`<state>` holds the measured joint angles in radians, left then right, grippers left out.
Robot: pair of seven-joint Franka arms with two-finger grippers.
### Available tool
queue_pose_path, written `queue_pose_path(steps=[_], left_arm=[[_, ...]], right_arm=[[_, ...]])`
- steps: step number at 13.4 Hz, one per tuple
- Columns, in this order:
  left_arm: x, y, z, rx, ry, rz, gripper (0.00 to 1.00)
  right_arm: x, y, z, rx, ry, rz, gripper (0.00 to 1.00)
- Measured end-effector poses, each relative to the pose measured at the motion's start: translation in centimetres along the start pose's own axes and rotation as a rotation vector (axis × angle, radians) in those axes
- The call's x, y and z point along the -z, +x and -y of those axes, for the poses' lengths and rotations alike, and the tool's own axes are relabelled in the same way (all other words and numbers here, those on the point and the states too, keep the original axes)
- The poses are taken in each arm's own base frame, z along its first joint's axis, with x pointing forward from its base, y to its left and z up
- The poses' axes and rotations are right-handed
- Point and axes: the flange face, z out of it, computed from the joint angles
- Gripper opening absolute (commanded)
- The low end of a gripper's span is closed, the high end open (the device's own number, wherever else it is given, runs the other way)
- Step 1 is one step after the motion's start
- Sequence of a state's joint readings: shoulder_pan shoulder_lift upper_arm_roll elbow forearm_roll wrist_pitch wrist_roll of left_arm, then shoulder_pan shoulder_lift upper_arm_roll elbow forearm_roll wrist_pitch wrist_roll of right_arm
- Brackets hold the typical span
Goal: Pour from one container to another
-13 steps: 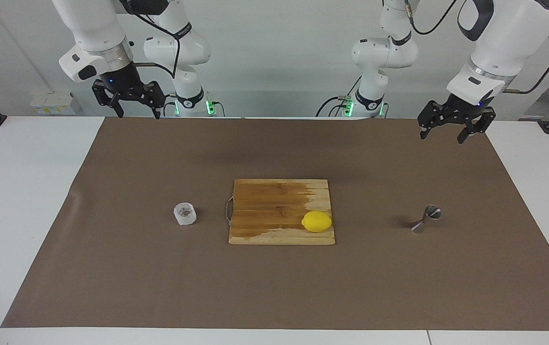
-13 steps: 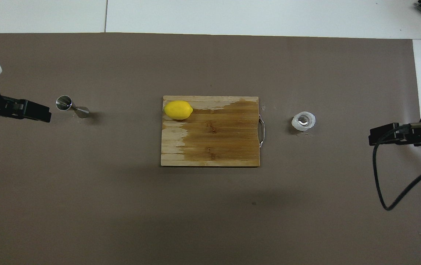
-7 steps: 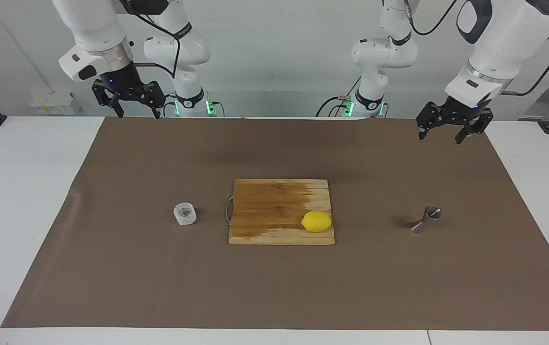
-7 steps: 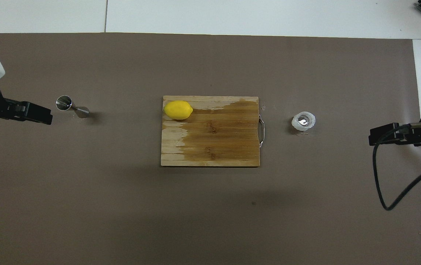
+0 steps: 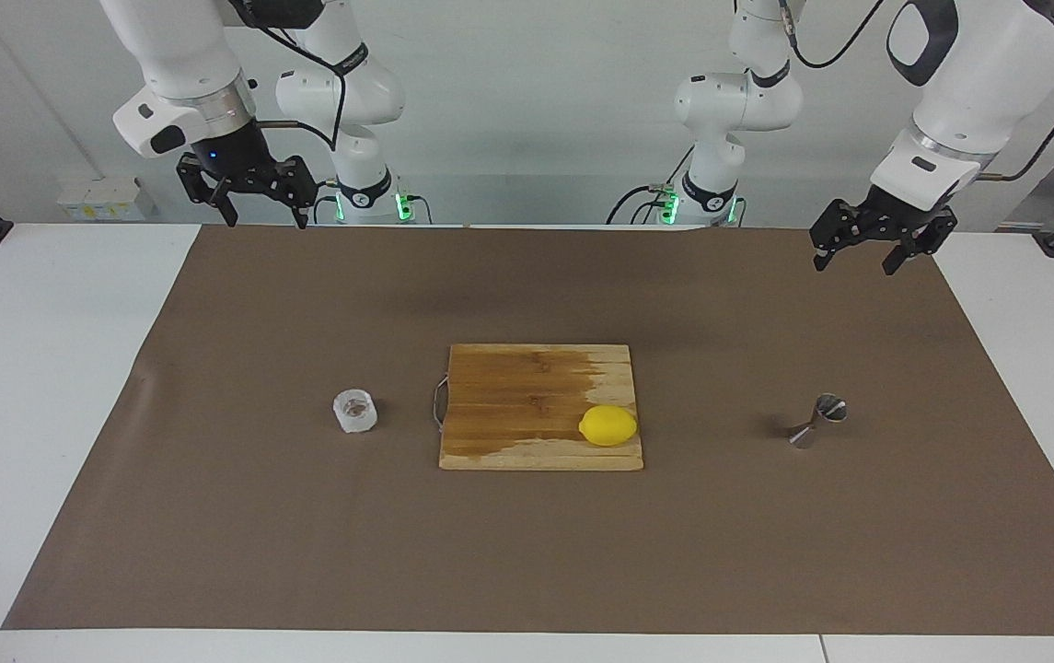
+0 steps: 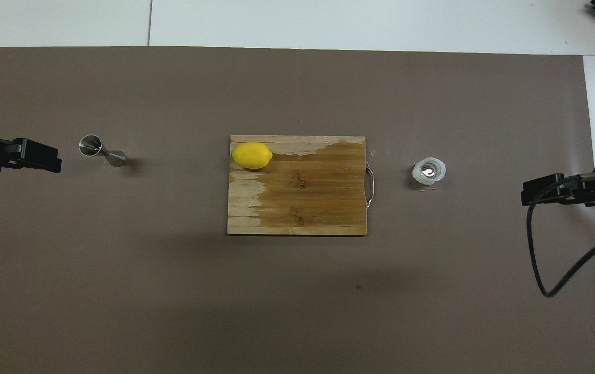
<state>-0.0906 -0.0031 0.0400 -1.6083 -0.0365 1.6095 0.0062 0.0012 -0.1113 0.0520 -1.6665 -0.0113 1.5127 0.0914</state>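
We see both arms raised above the worktop with nothing in their grasp. In the facing view the right end effector [image 5: 255,196] hangs at the upper left of the frame, over the brown mat's [image 5: 306,534] top edge, its fingers spread and pointing down; the left end effector [image 5: 883,241] hangs at the upper right, over the mat's corner area, tilted slightly, fingers likewise spread. In the overhead view the left end effector [image 6: 27,155] enters at the left edge at mid-height and the right end effector [image 6: 546,189] at the right edge, each showing only a dark block. The white worktop [image 5: 48,387] carries the mat, which covers most of it, and pale walls stand at the top of the facing view. At the centre lies a wooden cutting board [image 5: 527,396] with a darker, wet-looking patch and a metal handle toward the cup; a lemon [image 5: 608,425] rests on its lower right corner in the facing view. The cup [image 5: 355,411] stands on the mat just left of the board there, well apart from both end effectors. The jigger [image 5: 817,420] sits on the mat at the right, tilted in both views, below the left end effector. The upper arms are cut off by the frame's top, and we cannot make out what the cup holds.
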Motion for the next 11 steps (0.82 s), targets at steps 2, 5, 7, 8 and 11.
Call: queue_pose_path(steps=[2,5,7,8,11], left_arm=[[-0.7,0.3,2.1,0.09,-0.05,-0.002,1.0],[-3.2,1.8,4.5,0.244,-0.114,0.007,1.0],[-5.8,3.4,6.1,0.36,-0.158,0.025,1.0],[-7.0,4.2,7.3,0.434,-0.19,0.033,1.0],[-8.9,6.1,11.0,0.674,-0.303,0.032,1.0]], right_arm=[[0.0,0.0,0.0,0.0,0.0,0.0,1.0],[0.0,0.0,0.0,0.0,0.0,0.0,1.0],[0.0,0.0,0.0,0.0,0.0,0.0,1.0],[0.0,0.0,0.0,0.0,0.0,0.0,1.0],[0.0,0.0,0.0,0.0,0.0,0.0,1.0]])
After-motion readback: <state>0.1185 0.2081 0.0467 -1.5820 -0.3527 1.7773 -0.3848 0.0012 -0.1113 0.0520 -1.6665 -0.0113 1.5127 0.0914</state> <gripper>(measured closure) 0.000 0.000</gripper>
